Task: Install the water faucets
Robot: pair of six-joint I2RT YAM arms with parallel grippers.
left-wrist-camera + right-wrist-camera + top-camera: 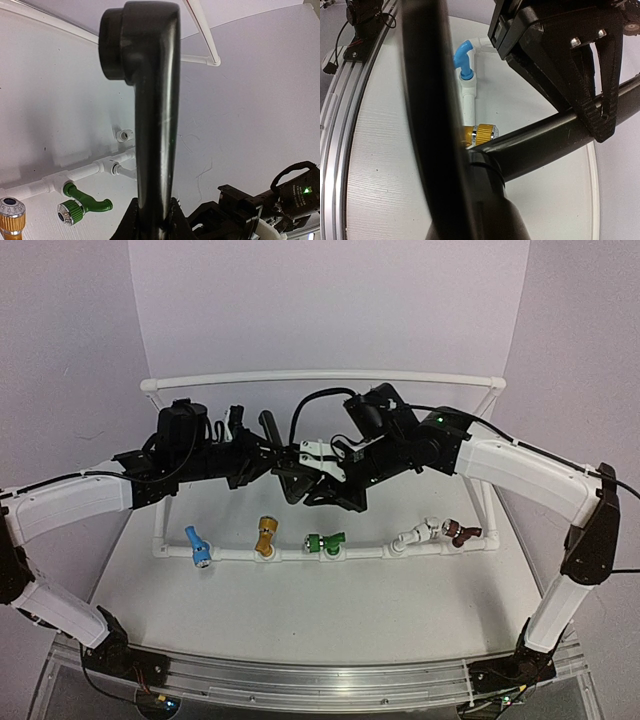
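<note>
the black faucet (268,426) is held in the air between both arms, above the middle of the table (300,630) and behind the front pipe (365,552). the left gripper (272,465) is closed on its long lever; in the left wrist view the lever (155,125) rises straight from between the fingers, with the round body at the top. the right gripper (308,480) is closed too, on the faucet's other end: in its wrist view a black part (495,215) runs up from the bottom edge and meets the lever (545,140), which a left finger (590,85) clamps. on the pipe below sit a blue faucet (197,546), a gold one (265,536), a green one (324,542), a white one (415,534) and a dark red one (460,531).
</note>
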